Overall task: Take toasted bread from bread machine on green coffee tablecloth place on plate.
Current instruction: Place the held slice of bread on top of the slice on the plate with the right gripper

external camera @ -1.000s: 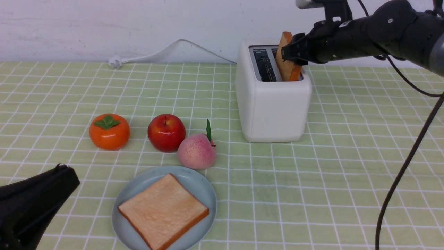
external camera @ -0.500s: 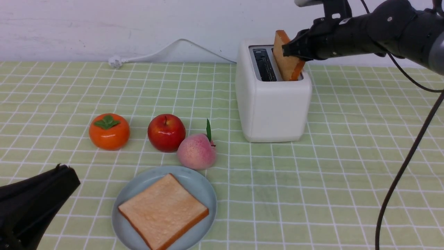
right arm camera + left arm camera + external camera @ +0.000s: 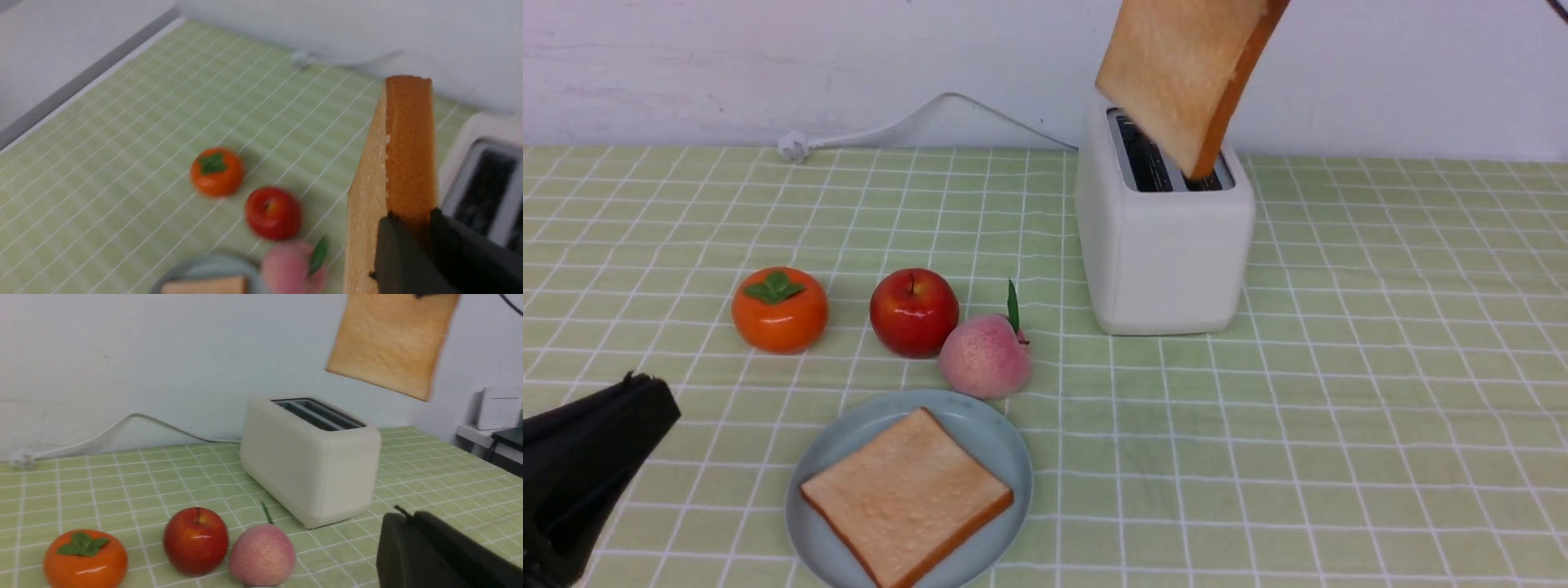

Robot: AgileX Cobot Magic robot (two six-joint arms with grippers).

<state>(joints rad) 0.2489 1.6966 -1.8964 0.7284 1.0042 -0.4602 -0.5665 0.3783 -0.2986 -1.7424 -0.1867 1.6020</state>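
Observation:
One slice of toasted bread (image 3: pixel 1184 73) hangs tilted in the air above the white bread machine (image 3: pixel 1168 237), clear of its dark slots. My right gripper (image 3: pixel 412 216) is shut on this slice's crust edge (image 3: pixel 408 143); in the front view the gripper itself is above the frame. A second slice (image 3: pixel 907 494) lies flat on the pale blue-grey plate (image 3: pixel 1009 437) at the front. Low at the front left, my left gripper (image 3: pixel 645 392) is shut and holds nothing. The green coffee tablecloth (image 3: pixel 1380 367) covers the table.
An orange persimmon (image 3: pixel 779 310), a red apple (image 3: pixel 914 313) and a pink peach (image 3: pixel 985 356) stand in a row behind the plate, left of the bread machine. The white cord (image 3: pixel 931 110) runs along the back wall.
The right arm has risen out of the front view's top, lifting the slice fully out of the bread machine's slot. My left gripper has slid slightly left.

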